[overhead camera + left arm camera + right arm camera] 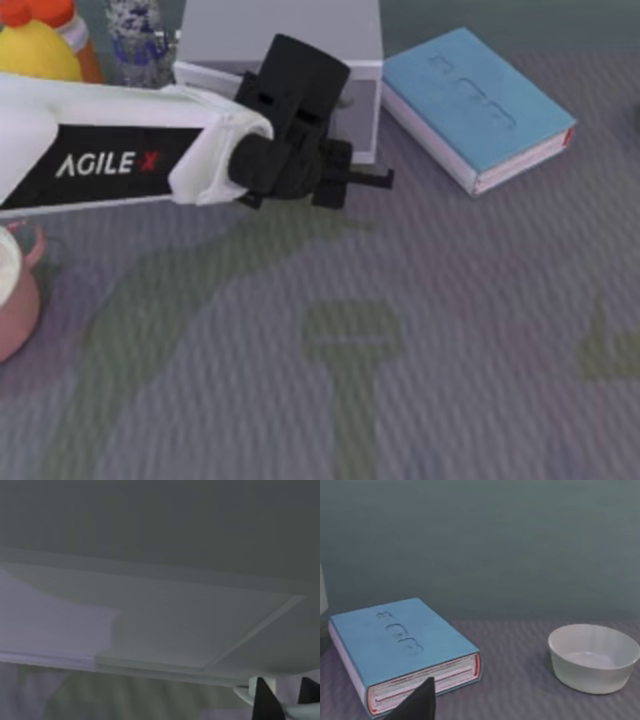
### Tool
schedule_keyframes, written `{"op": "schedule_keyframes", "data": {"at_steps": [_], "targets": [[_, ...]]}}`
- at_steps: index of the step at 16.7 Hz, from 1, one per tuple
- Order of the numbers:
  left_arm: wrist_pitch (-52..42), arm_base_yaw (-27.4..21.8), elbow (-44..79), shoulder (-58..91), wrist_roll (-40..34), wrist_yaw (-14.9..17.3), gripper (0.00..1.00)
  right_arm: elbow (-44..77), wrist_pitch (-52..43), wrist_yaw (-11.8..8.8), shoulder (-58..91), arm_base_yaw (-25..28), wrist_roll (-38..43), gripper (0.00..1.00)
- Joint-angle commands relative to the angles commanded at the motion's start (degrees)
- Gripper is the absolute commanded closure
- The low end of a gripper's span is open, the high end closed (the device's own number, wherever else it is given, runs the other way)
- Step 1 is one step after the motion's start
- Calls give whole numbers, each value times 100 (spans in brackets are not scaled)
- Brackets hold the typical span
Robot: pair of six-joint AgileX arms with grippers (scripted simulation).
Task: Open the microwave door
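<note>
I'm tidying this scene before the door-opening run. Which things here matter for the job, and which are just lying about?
For the job:
microwave
microwave door
left gripper, in front of the door

Lying about:
blue book
white bowl
pink cup
yellow toy
patterned bottle
right gripper, parked near the book

One microwave (pixel 290 40), one book (pixel 480 100), one bowl (pixel 594 657)

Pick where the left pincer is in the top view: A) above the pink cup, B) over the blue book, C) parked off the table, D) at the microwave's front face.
D: in the top view the left pincer sits right at the front of the microwave, with the blue book off to its right.
</note>
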Motion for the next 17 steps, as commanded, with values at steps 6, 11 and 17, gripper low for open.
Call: {"op": "schedule_keyframes", "data": {"at_steps": [6, 11, 17], "targets": [[0, 0, 0, 0, 0, 0, 100, 0, 0, 0, 0, 0, 0, 0], [25, -22, -52, -26, 36, 82, 100, 0, 0, 0, 0, 0, 0, 0], [174, 97, -346, -231, 362, 300, 100, 0, 0, 0, 0, 0, 0, 0]]}}
